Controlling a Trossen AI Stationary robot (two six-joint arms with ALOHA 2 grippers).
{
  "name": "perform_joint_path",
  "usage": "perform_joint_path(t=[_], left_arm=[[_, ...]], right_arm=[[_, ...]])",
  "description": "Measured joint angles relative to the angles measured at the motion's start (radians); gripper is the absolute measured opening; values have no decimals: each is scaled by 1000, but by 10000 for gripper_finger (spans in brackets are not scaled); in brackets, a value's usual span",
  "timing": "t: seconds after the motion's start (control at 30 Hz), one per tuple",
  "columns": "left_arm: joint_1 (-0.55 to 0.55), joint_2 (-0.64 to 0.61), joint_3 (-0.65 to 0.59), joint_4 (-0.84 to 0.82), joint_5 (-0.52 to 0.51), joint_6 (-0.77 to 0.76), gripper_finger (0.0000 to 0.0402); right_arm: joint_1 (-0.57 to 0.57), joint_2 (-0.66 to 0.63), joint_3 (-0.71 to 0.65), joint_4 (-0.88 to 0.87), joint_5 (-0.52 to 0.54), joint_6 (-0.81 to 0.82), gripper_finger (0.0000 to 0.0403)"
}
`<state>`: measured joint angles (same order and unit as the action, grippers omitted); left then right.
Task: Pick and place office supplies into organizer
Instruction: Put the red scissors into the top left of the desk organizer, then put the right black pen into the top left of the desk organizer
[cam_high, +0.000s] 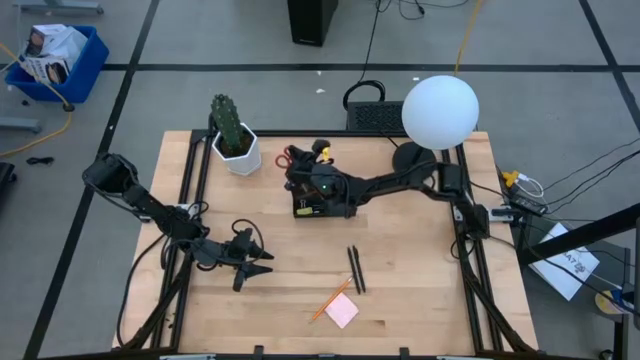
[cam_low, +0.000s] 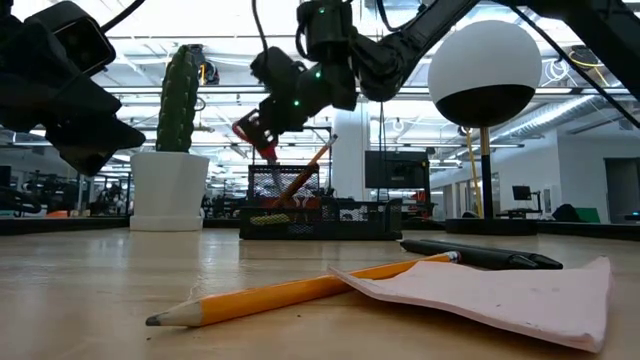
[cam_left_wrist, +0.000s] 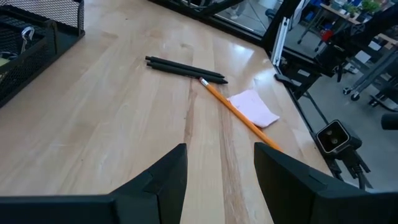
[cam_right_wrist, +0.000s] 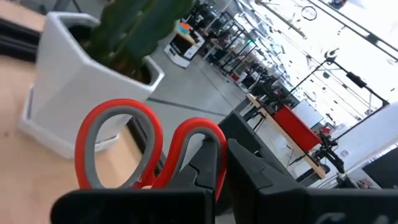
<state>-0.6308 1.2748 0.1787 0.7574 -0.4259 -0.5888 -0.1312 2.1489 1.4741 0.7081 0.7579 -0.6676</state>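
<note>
Over the organizer (cam_high: 312, 203), near the middle of the tabletop's far edge, your right gripper (cam_high: 305, 172) is clenched on the red-handled scissors (cam_right_wrist: 149, 149). From the low view the scissors hang handle-up and slanted, blades pointing down into the tall mesh compartment of the organizer; whether the tips already touch anything inside cannot be told. The handles are red loops with grey lining, and the right wrist view shows the fingers (cam_right_wrist: 205, 165) pinching the side of one loop. An orange pencil (cam_low: 305, 175) already leans inside that same compartment.

The white cactus pot (cam_high: 238, 150) stands just beside the organizer, toward the far-left corner; it is no part of the job.

Your left gripper (cam_high: 245, 260) hovers over the near-left part of the tabletop, its fingers spread and carrying nothing.

Remaining on the boards: two black pens (cam_high: 355, 268), lying side by side with long axes running roughly far-to-near, and nearer the front edge a second pencil (cam_high: 331, 300) lying diagonally against the pink sticky-note pad (cam_high: 342, 312). All lie toward the right of the left gripper, which is the closer arm for them.
</note>
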Motion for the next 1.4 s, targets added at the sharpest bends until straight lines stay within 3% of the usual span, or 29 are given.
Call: perform_joint_path(t=[0.3,0.5,0.7,1.03,1.2,1.4], left_arm=[[0,0,0,-10,0,8,189],[0,0,0,-25,0,8,189],[0,0,0,-24,-6,9,189],[1,0,1,-22,-12,4,189],[1,0,0,-11,-12,6,189],[1,0,0,-6,-12,7,189]], right_arm=[[64,7,-12,7,106,-48,10],[115,3,-91,148,180,-115,10],[180,14,-180,314,177,-171,13],[225,10,-237,330,211,-132,0],[224,10,-239,334,209,-105,23],[244,7,-239,420,222,-107,81]])
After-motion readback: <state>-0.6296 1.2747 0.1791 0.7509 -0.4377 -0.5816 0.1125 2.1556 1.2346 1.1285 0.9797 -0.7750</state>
